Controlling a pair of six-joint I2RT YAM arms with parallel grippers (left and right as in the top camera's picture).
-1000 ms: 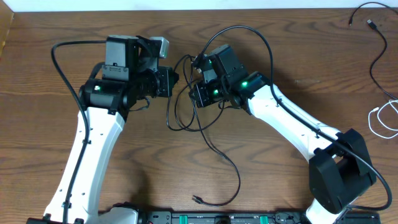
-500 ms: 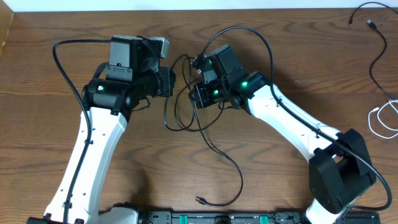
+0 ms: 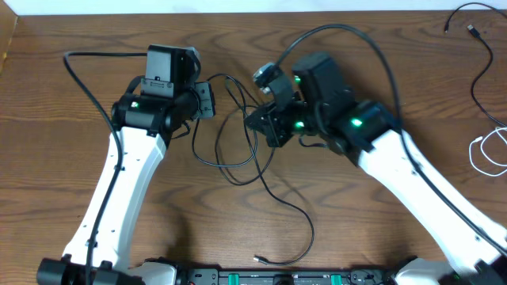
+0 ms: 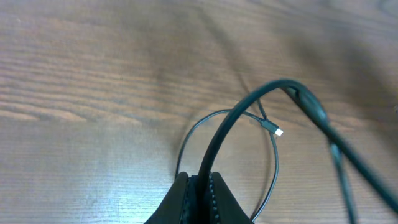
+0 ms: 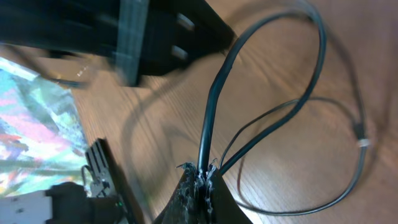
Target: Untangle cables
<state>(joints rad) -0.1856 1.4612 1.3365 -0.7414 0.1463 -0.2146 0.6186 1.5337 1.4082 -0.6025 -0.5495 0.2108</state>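
Black, thin and springy, the tangled cables (image 3: 230, 162) lie in loose overlapping loops at the middle of the wooden surface (image 3: 47, 158). One strand trails toward the near edge and ends in a small plug (image 3: 257, 258). The knot sits between the two claws. The left claw (image 4: 199, 185) is pinched shut on a black cord that rises out of its tips and arches away to the right. The right claw (image 5: 204, 176) is likewise clamped on a cord, with thinner loops fanning out beside it. Holding the bundle from the left and from the right looks meant to draw the loops apart, so that each strand can be told from the others. Under the left claw a thin loop lies flat on the wood, with a silver-tipped connector (image 4: 277, 131) lying across the ring's right edge. Well apart, at the far right corner, more black cords (image 3: 476, 83) wander toward the right edge, where a white cable (image 3: 474, 152) is coiled; no claw touches either
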